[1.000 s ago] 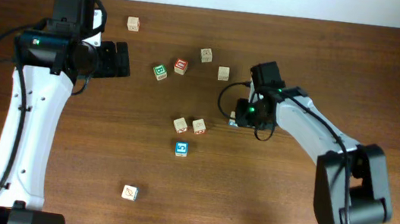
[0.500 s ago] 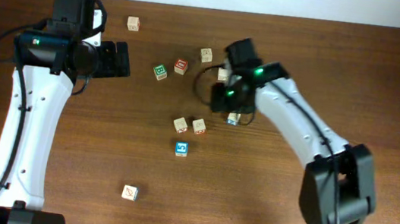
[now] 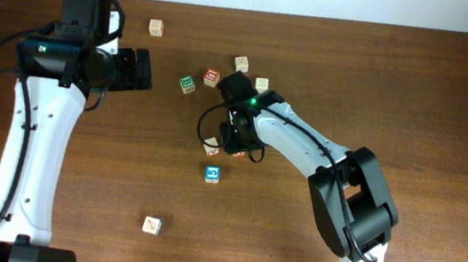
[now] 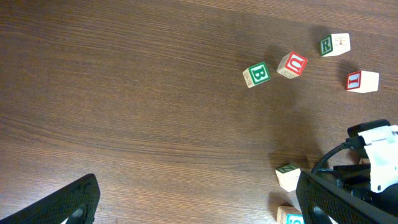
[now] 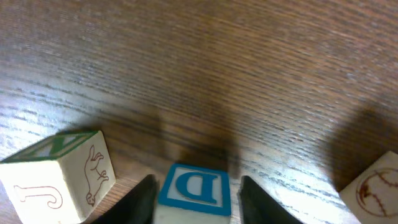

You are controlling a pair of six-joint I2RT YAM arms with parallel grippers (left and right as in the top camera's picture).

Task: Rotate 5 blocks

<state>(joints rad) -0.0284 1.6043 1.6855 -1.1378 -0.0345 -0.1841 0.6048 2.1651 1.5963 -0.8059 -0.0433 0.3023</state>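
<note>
- Probably light, stiff, slick-ish D block (image 5: 193, 186); pinch the 3 and 9 o'clock faces.
- Straddled by right gripper (image 5: 196, 194), can't tell if clamped.
- Gaping and unloaded on left gripper (image 4: 199, 202).

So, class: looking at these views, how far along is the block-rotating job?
Done: nothing visible proves any block is already turned. In hand: the right gripper straddles the blue D block; a firm grip cannot be confirmed. Still to do: the green B block and others lie loose; the left gripper hangs open, empty.
</note>
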